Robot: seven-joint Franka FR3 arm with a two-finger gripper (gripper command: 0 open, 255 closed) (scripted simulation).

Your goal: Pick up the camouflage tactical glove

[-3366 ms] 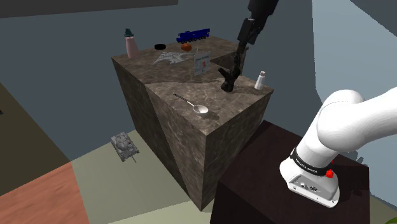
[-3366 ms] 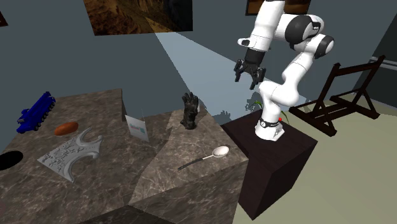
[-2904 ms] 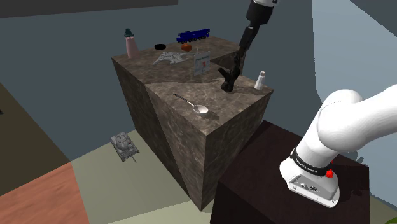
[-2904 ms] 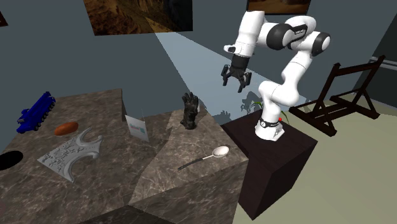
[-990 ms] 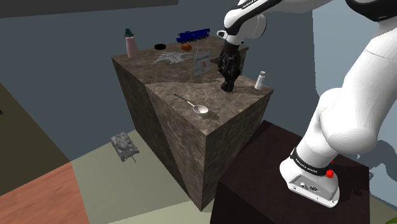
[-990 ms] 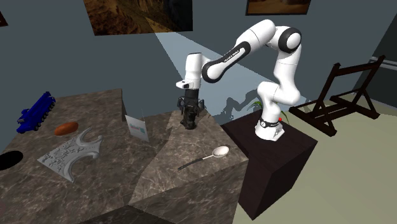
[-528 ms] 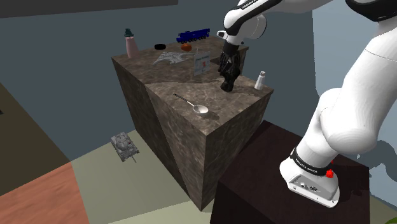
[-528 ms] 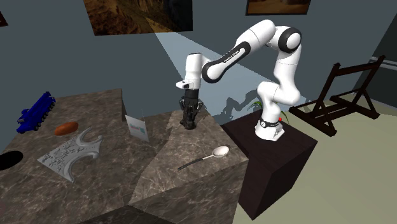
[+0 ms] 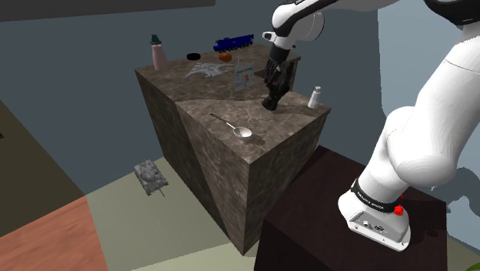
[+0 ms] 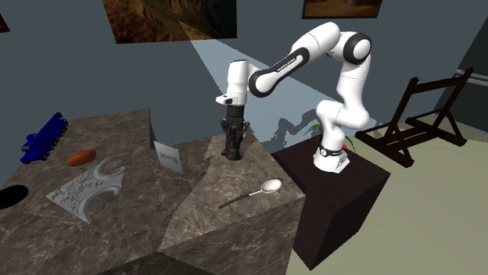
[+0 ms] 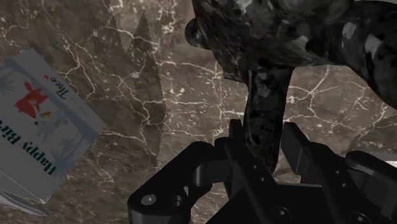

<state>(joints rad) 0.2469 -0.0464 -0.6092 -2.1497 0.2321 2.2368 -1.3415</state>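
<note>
Gripper (image 11: pixel 266 143): both black fingers (image 11: pixel 236 149) are pressed onto one thin finger of the glove (image 11: pixel 280 38), pinching it. The mottled dark palm and cuff extend beyond the fingertips toward the marble.

Position, shoulder view: glove (image 9: pixel 270 98) hangs upright under the gripper (image 9: pixel 275 80), over the far right part of the stone block (image 9: pixel 223 169). A greeting card (image 9: pixel 244 79) is just to its left, a small white bottle (image 9: pixel 315 97) to its right, and a spoon (image 9: pixel 237 129) lies nearer. Second exterior view agrees: gripper (image 10: pixel 233 131) straight above the glove (image 10: pixel 231 148), near the block's far edge.

Progress (judgement):
- Approach and grasp look done; the pinch sits on a single glove finger, a narrow hold.
- Lift: the cuff appears at or barely off the stone, but no view settles whether it has cleared.
- Left to do: raise the glove well clear of the block without it slipping from the pinch.

Writing:
- The greeting card (image 11: pixel 44 140) reads "Happy Bir" in blue, cut off at the picture edge. It has a red figure above, and a small word beside that which I cannot read with confidence.
- A dark band at the arm's base (image 9: pixel 375 202) carries white lettering, too small to read.
</note>
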